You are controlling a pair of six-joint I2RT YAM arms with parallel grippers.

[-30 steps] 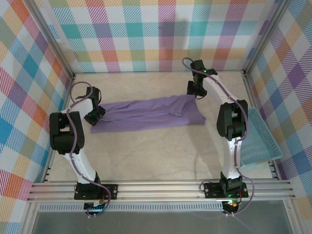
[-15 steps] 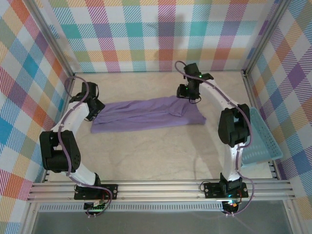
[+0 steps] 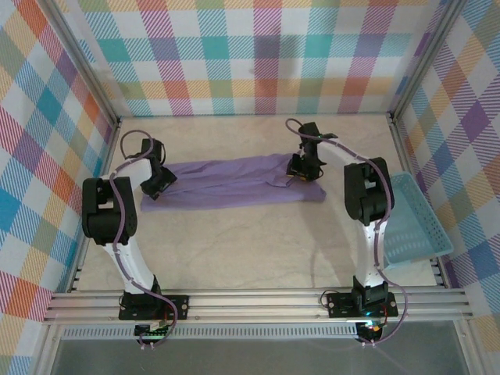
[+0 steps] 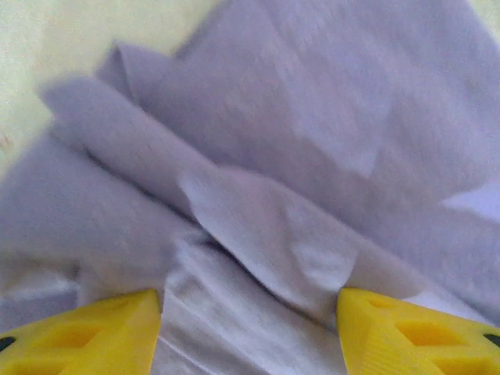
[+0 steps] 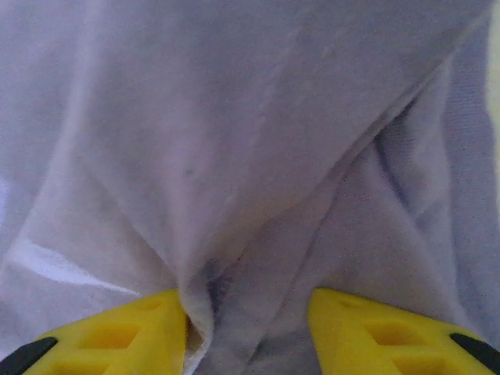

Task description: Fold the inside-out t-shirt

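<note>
The inside-out t-shirt [image 3: 234, 181] is lavender and lies bunched in a long band across the middle of the table. My left gripper [image 3: 157, 180] is down on its left end. In the left wrist view that gripper [image 4: 248, 306] stands open, its yellow fingers [image 4: 101, 332] wide apart over wrinkled folds of the t-shirt [image 4: 312, 133]. My right gripper [image 3: 301, 167] rests on the shirt's right end. Its jaws [image 5: 246, 303] are open too, with a raised ridge of the t-shirt [image 5: 234, 141] between them, touching the left finger [image 5: 117, 336].
A light blue plastic basket [image 3: 416, 220] sits at the right edge beside the right arm. The pale tabletop [image 3: 234, 250] stretches bare in front of the shirt. Checked walls close in the left, back and right sides.
The right gripper has come forward from behind the shirt's right end and down onto it. The left arm swung its elbow out and back, its gripper staying at the left end and opening wider.
</note>
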